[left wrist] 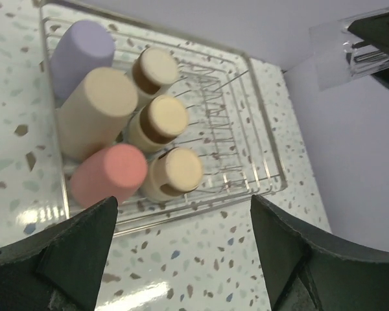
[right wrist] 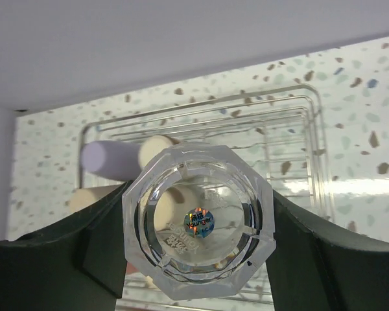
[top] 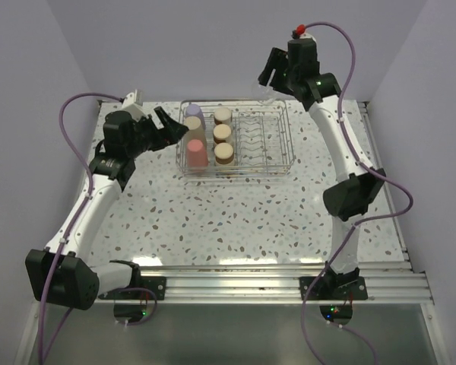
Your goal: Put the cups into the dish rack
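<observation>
The dish rack point(top: 286, 149) is a silver wire basket at the back of the speckled table. In its left half stand upside down a lavender cup point(top: 195, 115), a tan cup point(top: 194, 129), a red cup point(top: 196, 153) and three pale cups with dark bands point(top: 223, 134). Just left of the rack, my left gripper point(top: 164, 124) is open, with only tabletop between its fingers point(left wrist: 84, 240). My right gripper point(top: 270, 73) hangs above the rack's far edge, shut on the clear cup point(right wrist: 198, 220), whose base faces the camera. The left wrist view also shows this cup point(left wrist: 340, 55).
Thin divider prongs point(top: 258, 137) stand in the rack's right half. Pale walls close in behind the rack and on both sides. Purple cables point(top: 353, 61) loop from both arms. A metal rail point(top: 235, 281) runs along the table's near edge.
</observation>
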